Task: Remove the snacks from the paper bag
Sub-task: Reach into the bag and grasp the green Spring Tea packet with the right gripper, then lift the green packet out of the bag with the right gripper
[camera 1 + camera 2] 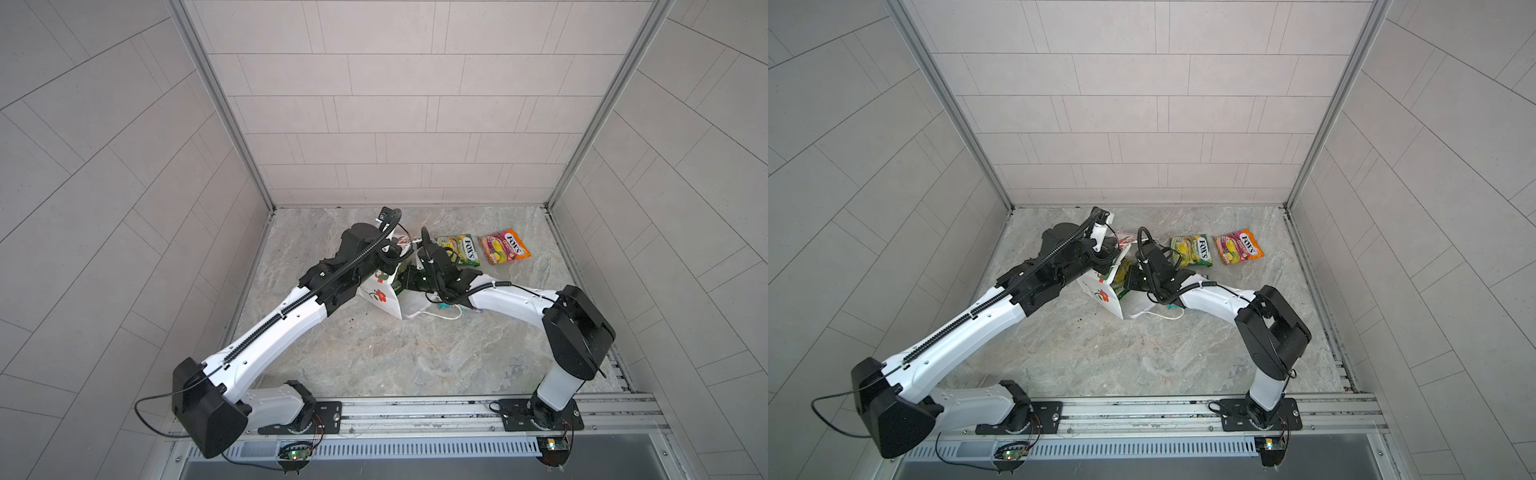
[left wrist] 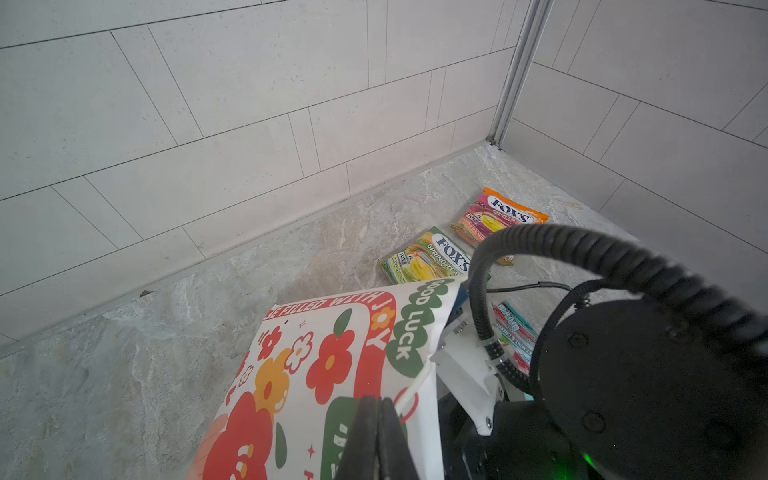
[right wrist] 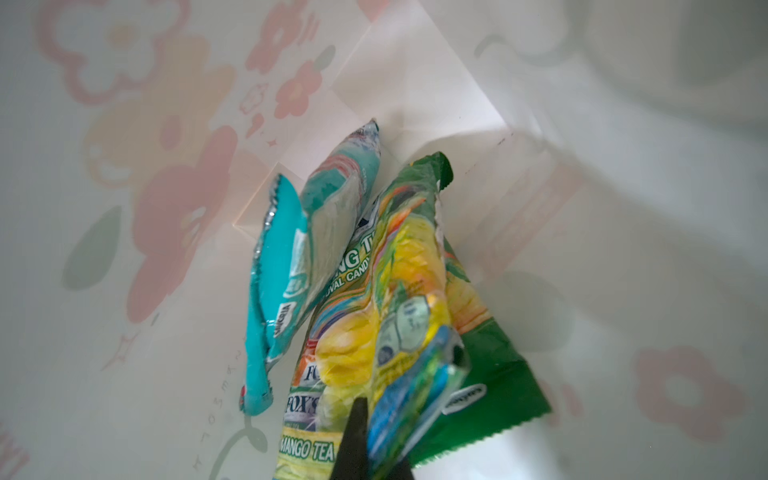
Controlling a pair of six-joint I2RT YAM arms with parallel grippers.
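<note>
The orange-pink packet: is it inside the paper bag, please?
No, the orange-pink packet lies on the tabletop beside a green-yellow packet, outside the paper bag.

teal packet (image 2: pixel 514 332) half behind right arm (image 2: pixel 648 374), left hand (image 2: pixel 377 419) cropped

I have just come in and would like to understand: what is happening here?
Two robot arms are emptying a white flowered paper bag. The left fingers are shut on the bag's edge, beside a cord handle. The right fingers are inside the bag, shut on a green-yellow packet; a teal packet lies next to it. A loose green-yellow packet and an orange-pink packet lie out on the table.
</note>
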